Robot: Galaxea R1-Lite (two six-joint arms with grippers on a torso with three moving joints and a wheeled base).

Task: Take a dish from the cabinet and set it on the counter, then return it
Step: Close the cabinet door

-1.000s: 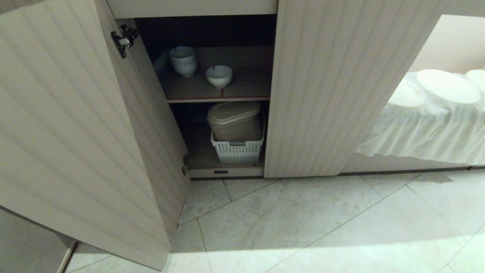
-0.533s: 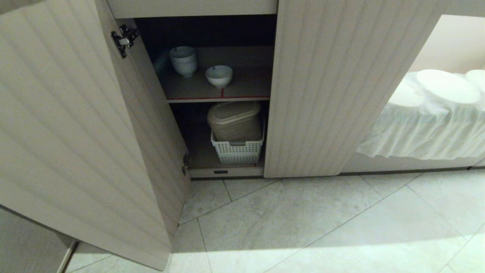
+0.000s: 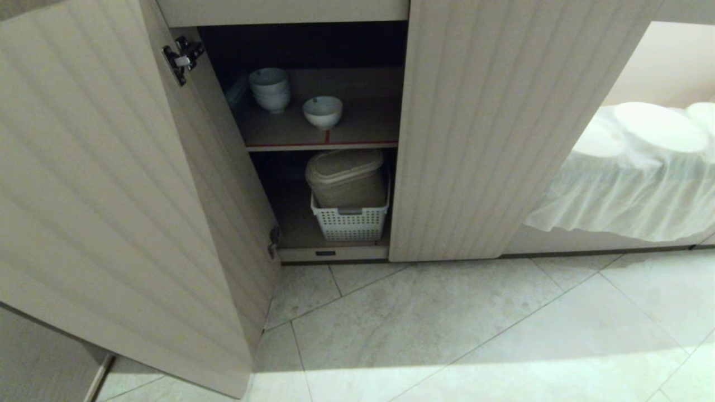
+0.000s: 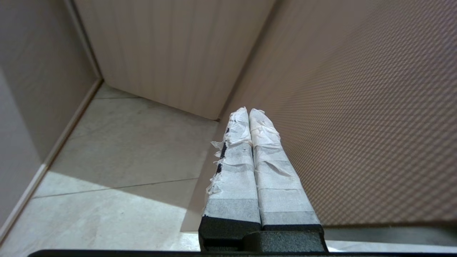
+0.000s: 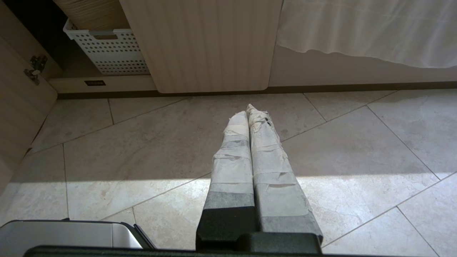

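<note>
Beside dish (image 3: 323,111): bowl stack (image 3: 270,89); basket (image 3: 350,221) below.

No readable text, labels, brands, numbers or signs anywhere, small dark plate on the cabinet (image 3: 475,139) base illegible

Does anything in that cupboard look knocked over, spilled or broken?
Nothing stands out. The single bowl and the stacked bowls sit upright on the upper shelf; below, a lidded bin stands in a white basket.
</note>
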